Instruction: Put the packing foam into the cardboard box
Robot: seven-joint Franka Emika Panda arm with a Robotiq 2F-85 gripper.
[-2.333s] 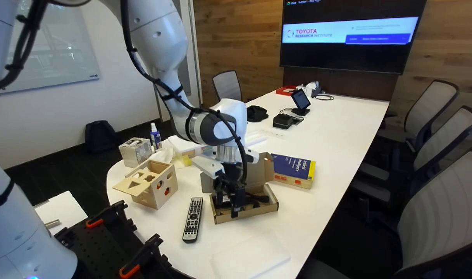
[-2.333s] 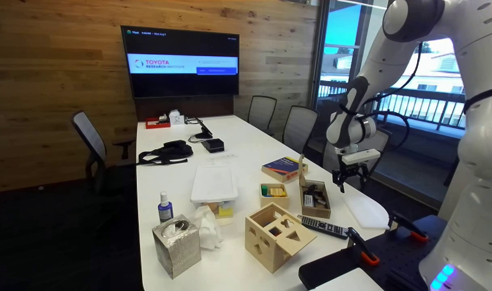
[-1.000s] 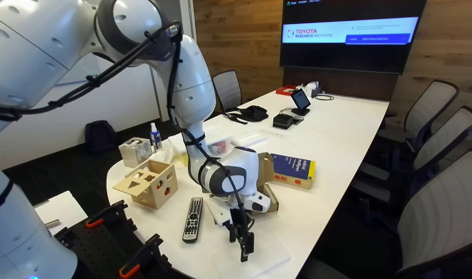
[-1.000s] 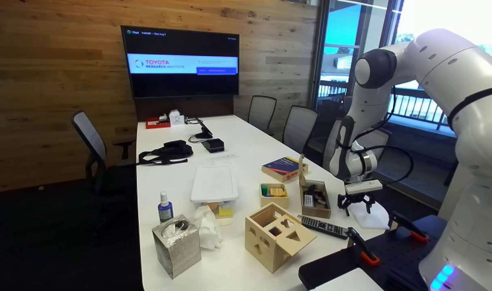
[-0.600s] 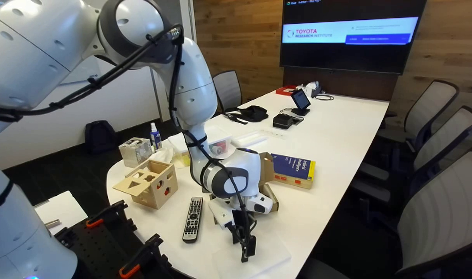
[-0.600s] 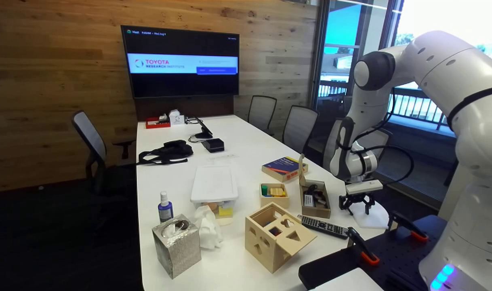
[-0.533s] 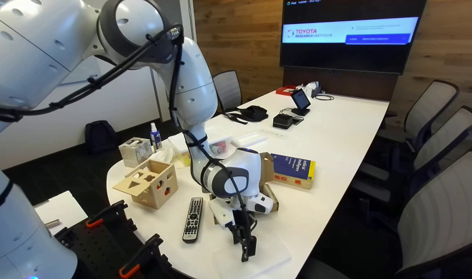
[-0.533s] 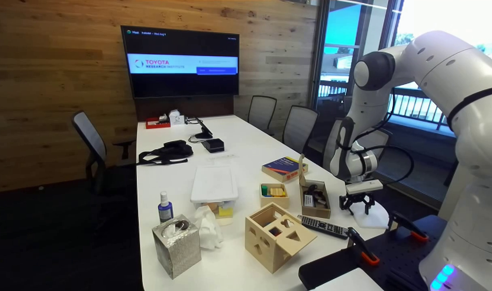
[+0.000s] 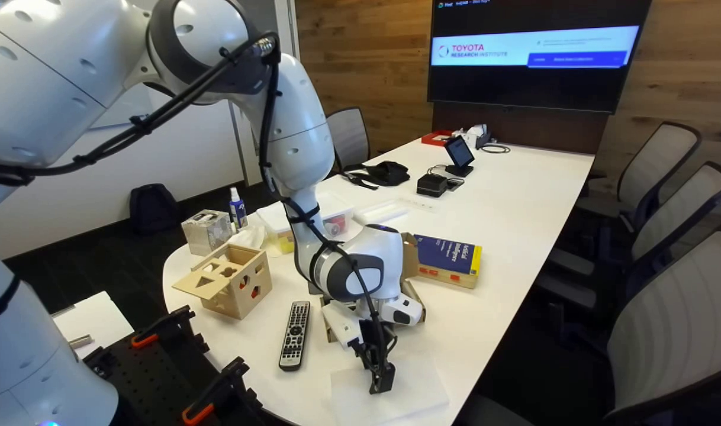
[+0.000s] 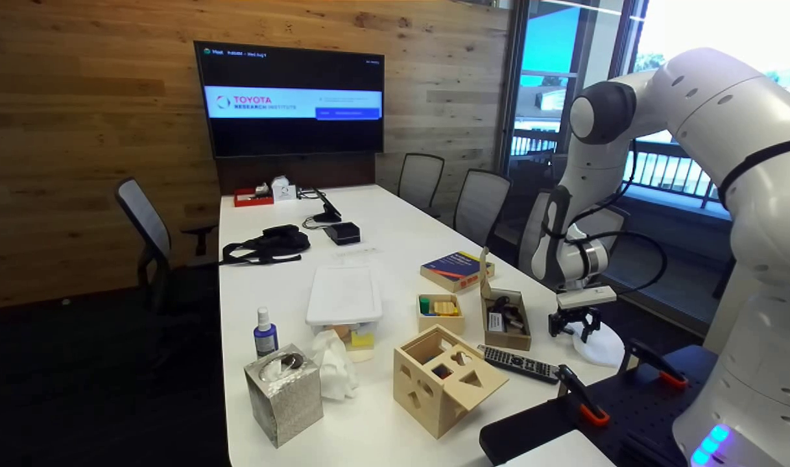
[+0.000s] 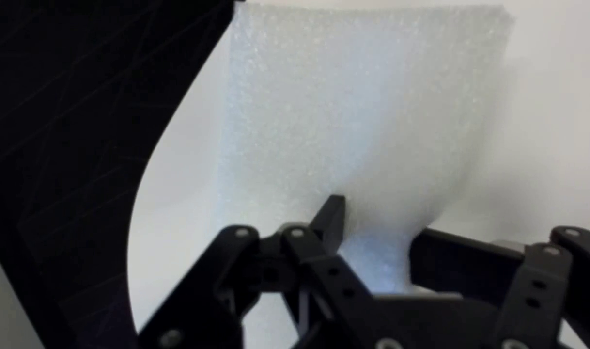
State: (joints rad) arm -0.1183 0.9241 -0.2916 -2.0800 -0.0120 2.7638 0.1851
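The packing foam (image 11: 363, 97), a pale flat sheet, lies on the table, its near part bunched up into a bulge in the wrist view. My gripper (image 11: 378, 220) is closing on that bulge, with a finger touching it on either side. In both exterior views the gripper (image 10: 573, 336) is low over the foam (image 10: 600, 345), at the side towards the box. The brown cardboard box (image 10: 508, 341) stands beside it with its flap raised, holding dark cables and a white label. My arm hides most of the box (image 9: 417, 299) in an exterior view.
A remote (image 10: 518, 363) lies between the wooden shape cube (image 10: 418, 397) and the foam. Behind the cardboard box lies a thick book (image 10: 456, 267); a small wooden tray (image 10: 439, 324) of blocks stands alongside. The table edge and black clamps (image 10: 589, 415) lie close to the foam.
My arm has come down from near the box to the foam. Over the last half second the jaws have narrowed, and the foam has buckled up and shifted slightly.
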